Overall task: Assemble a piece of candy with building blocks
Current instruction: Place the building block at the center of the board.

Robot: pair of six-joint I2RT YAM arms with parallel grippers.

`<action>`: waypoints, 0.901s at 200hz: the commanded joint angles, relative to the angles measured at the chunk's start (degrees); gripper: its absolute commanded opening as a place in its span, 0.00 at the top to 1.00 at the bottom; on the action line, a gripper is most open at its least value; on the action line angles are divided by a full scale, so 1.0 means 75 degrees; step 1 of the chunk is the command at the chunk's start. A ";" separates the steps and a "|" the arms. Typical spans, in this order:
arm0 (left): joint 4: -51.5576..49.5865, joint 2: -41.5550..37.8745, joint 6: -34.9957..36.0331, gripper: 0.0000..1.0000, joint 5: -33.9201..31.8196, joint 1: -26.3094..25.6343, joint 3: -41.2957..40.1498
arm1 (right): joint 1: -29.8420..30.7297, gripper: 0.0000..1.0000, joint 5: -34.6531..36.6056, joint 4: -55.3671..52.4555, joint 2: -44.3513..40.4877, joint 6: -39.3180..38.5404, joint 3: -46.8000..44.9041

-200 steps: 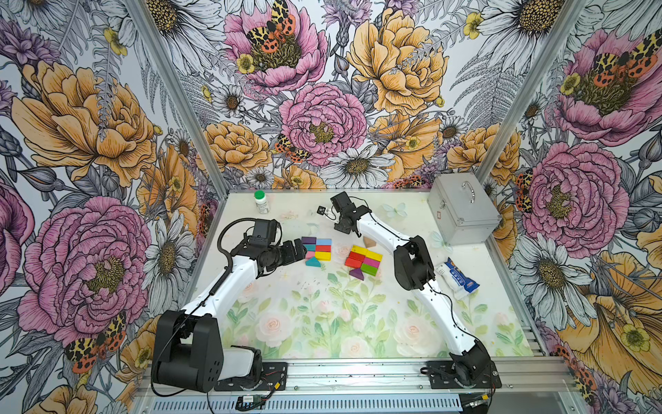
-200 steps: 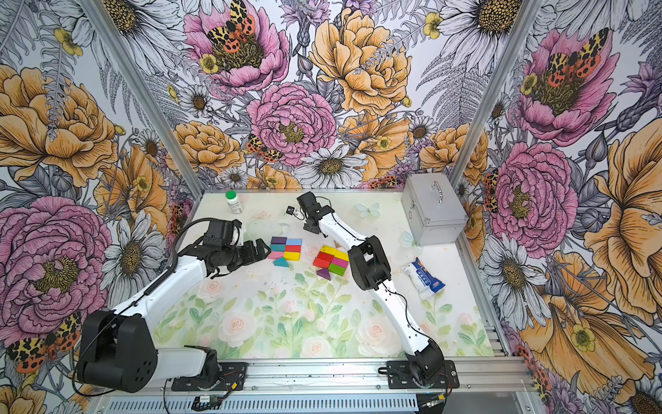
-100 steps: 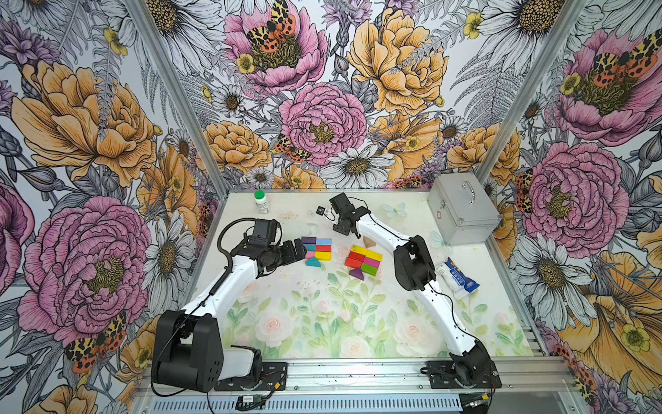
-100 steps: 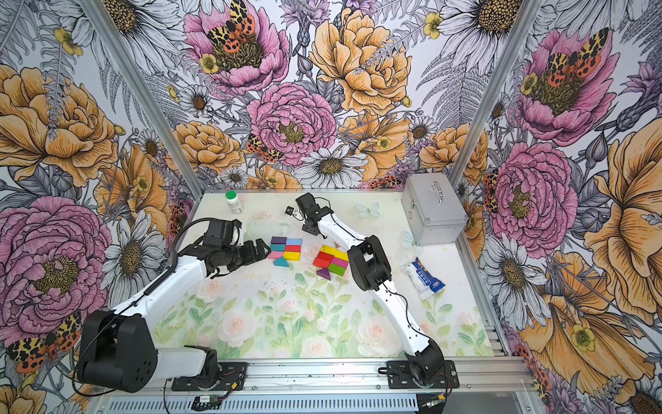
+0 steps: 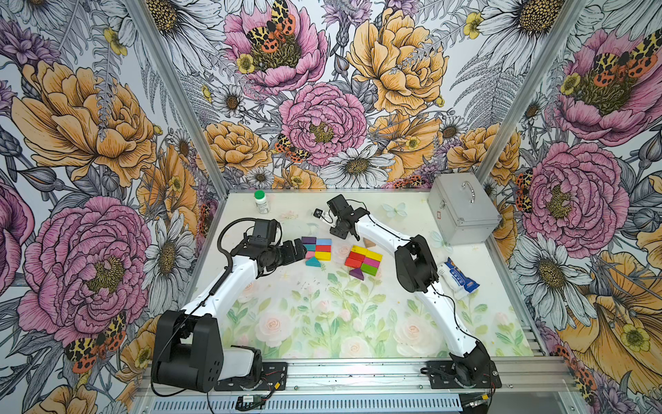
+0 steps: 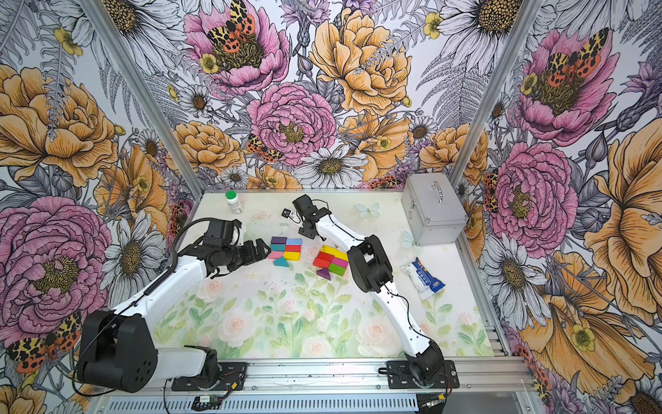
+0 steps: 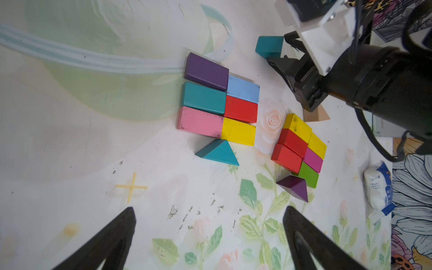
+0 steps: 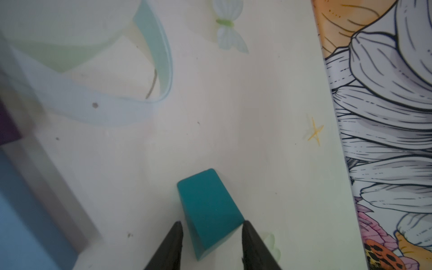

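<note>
Teal block (image 8: 208,203) between right end effector (image 8: 211,223) tips, unseen in top views

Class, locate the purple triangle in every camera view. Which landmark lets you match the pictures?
In a top view: purple triangle, at the red-yellow cluster's near end.
In a top view: purple triangle, same place.
Left wrist: purple triangle beside that cluster.
Right wrist: not in it.
Landmark: the green brick next to it.

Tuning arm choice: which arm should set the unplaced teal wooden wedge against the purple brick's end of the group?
Right. The right gripper straddles the teal wooden wedge near the purple brick; the left gripper is open, empty, farther off.
</note>
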 commanded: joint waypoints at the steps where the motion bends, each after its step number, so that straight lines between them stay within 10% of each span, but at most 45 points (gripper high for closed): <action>1: 0.0232 -0.0138 0.0158 0.01 -0.0027 0.0024 0.0076 | 0.0030 0.58 -0.0421 -0.0025 -0.0461 0.0321 -0.0093; 121: 0.0246 -0.0082 0.0159 0.01 -0.0029 0.0047 0.0086 | -0.0215 0.64 -0.0753 -0.0034 -0.0412 0.0262 -0.0160; 180: 0.0281 -0.0056 0.0140 0.01 -0.0016 0.0051 0.0053 | -0.0354 0.43 -0.0978 -0.0028 -0.0315 0.0303 0.0092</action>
